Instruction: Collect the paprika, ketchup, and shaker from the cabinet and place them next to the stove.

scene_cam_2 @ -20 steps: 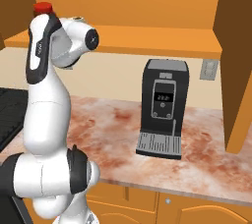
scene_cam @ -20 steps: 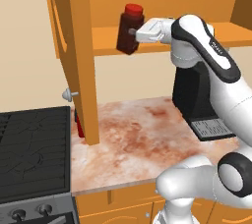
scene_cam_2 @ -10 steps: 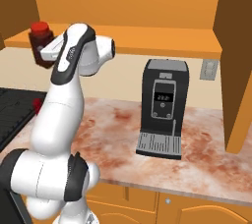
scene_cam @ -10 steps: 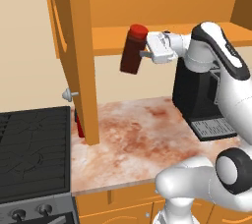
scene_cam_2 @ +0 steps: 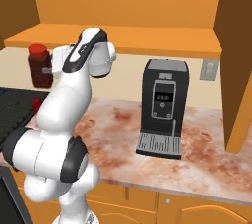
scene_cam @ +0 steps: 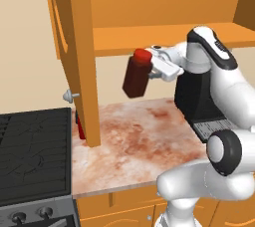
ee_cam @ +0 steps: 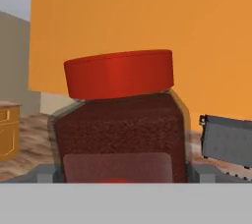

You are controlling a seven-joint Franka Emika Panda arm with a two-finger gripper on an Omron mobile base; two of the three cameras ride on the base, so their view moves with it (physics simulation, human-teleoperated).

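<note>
End effector (scene_cam: 152, 69) of mine clamps the paprika (scene_cam: 136, 73), jaws spread wide. It hangs tilted above the tabletop (scene_cam: 139, 136). A slack grip could drop it.

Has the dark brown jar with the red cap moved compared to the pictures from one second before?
Yes. The dark brown jar with the red cap has come down below the orange cabinet shelf, out over the counter.

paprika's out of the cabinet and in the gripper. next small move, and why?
Probably swing it left and down toward the bare counter beside the stove. The gripper holds the paprika in mid-air, tilted, below the cabinet shelf and well above the counter. The open door panel hangs between jar and stove, so I'd pass in front of it.
</note>
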